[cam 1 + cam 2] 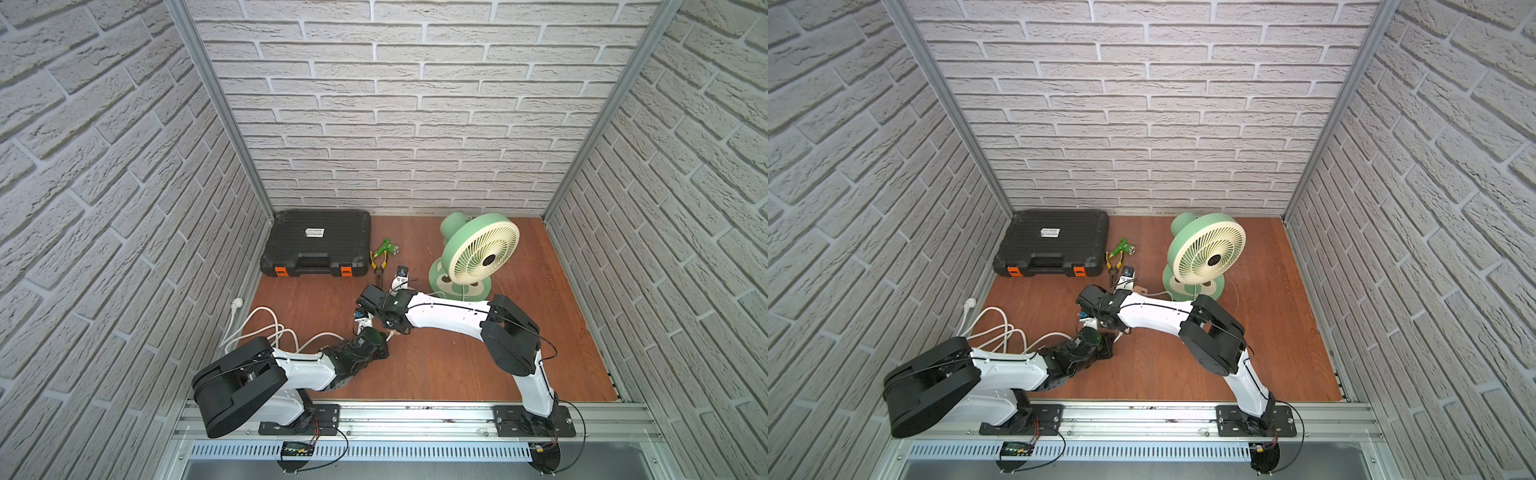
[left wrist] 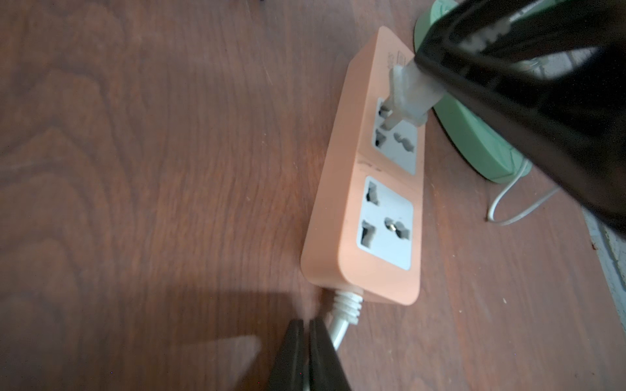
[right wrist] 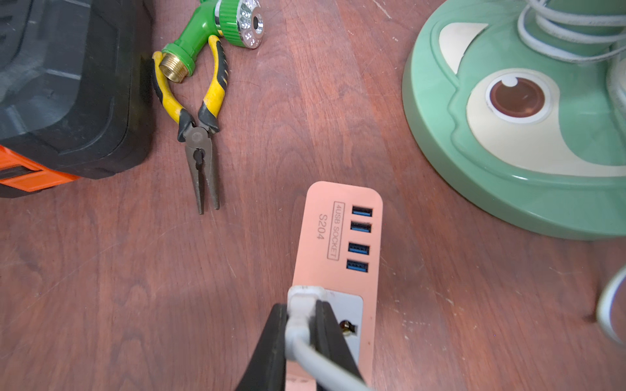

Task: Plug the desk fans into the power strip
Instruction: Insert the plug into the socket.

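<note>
Bright even overhead light, brick walls bowed at edges, wrist views dimmer, left gripper blurred, soft shadow on floor.

On wooden floor: toolcase, pliers, nozzle, desk fan, power strip.

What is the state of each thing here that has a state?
plug: tilted, pins just over the socket nearest the USB ports
power strip: flat, both sockets empty
right end effector: shut on plug
left end effector: shut on power strip's cord
toolcase: closed
pliers: slightly open
desk fan: upright
</note>
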`<state>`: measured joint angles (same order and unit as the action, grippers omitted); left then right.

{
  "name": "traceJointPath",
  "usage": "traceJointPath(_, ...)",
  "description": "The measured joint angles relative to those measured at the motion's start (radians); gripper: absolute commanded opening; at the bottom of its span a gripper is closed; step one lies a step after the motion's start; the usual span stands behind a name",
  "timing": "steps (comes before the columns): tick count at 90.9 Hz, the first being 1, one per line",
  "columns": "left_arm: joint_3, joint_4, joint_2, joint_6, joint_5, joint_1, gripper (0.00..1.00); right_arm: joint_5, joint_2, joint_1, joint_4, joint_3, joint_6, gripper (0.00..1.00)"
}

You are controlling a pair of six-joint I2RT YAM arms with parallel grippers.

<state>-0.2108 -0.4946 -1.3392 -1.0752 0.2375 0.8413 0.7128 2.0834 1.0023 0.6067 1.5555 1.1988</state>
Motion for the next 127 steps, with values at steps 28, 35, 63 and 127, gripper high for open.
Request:
traceJointPath(28,0.005,-0.007,0.0,0.0,0.005,0.0,0.1,0.001,-0.01,0.003,-0.028,-0.021,0.0,0.02)
traceJointPath(35,0.005,-0.007,0.0,0.0,0.005,0.001,0.1,0.001,-0.011,0.003,-0.028,-0.021,0.001,0.03)
traceJointPath(63,0.005,-0.007,0.0,0.0,0.006,0.001,0.1,-0.004,-0.015,0.01,-0.029,-0.023,0.003,0.03)
traceJointPath(127,0.005,-0.01,-0.006,0.0,0.007,0.001,0.1,0.006,-0.018,0.013,-0.008,-0.027,0.029,0.03)
